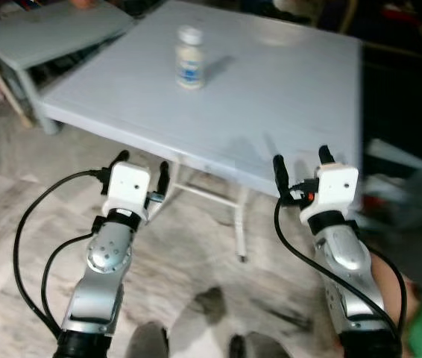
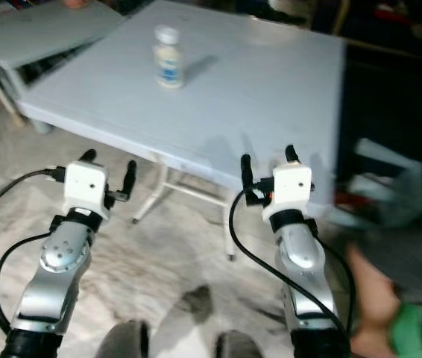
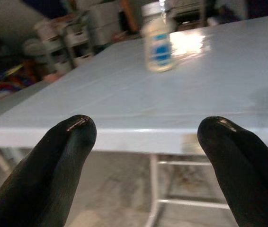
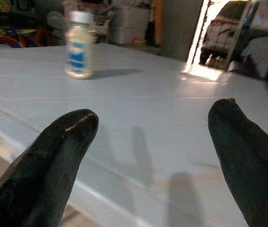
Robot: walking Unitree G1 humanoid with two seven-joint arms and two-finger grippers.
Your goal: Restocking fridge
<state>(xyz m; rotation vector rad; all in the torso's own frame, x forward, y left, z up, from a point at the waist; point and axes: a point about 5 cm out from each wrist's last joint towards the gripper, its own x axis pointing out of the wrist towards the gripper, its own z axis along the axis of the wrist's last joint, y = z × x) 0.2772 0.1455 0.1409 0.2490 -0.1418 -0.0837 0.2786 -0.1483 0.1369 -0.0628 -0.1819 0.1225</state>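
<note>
A small bottle stood upright on the bench, toward its far left corner. Left gripper and right gripper both hung spread wide at the near edge, well apart from it, holding nothing.

Pale grey-blue square table fills the upper middle of the head views; white metal legs underneath. Second, similar table at 10 o'clock, near its corner but apart. Floor is grey-veined marble, lit unevenly. Dark area at 2 o'clock past the table edge; blurred pale box on the floor at 3 o'clock. Wrist views show stacked white storage bins against a far wall, colourful clutter beside them, and a bright doorway throwing glare across the tabletop.
</note>
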